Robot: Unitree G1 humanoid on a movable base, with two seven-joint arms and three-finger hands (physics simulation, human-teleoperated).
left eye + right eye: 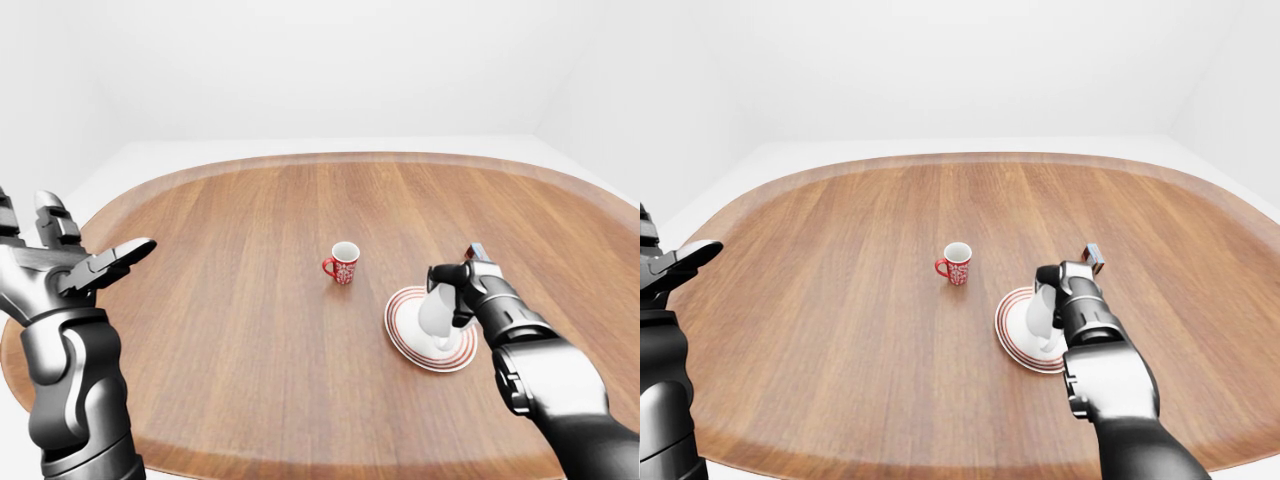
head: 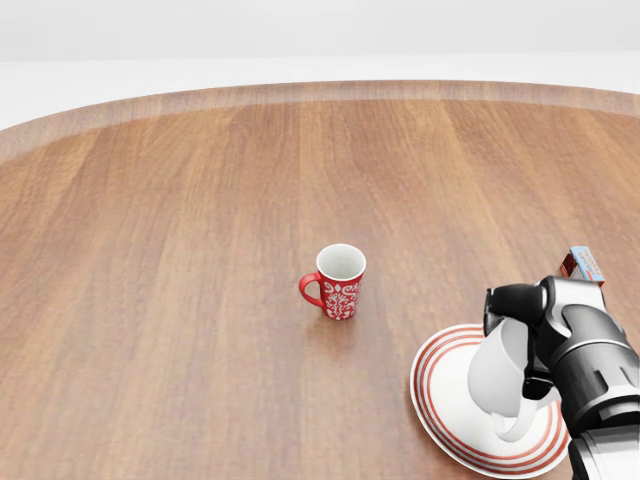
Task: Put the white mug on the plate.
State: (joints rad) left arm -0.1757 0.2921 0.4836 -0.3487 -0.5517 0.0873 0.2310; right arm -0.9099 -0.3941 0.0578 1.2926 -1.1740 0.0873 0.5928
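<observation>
The white mug [image 2: 492, 382] leans tilted over the red-ringed white plate [image 2: 440, 392] at the lower right of the head view, its handle low near the plate's surface. My right hand [image 2: 518, 345] is shut on the mug from the right, one dark finger over its top. Whether the mug's base rests on the plate cannot be told. My left hand [image 1: 88, 268] is raised at the far left of the left-eye view, fingers spread open and empty, far from the mug.
A red patterned mug [image 2: 338, 282] stands upright to the left of the plate, handle pointing left. A small red and blue box [image 2: 583, 263] lies just beyond my right hand. The oval wooden table [image 2: 200, 250] carries all of these.
</observation>
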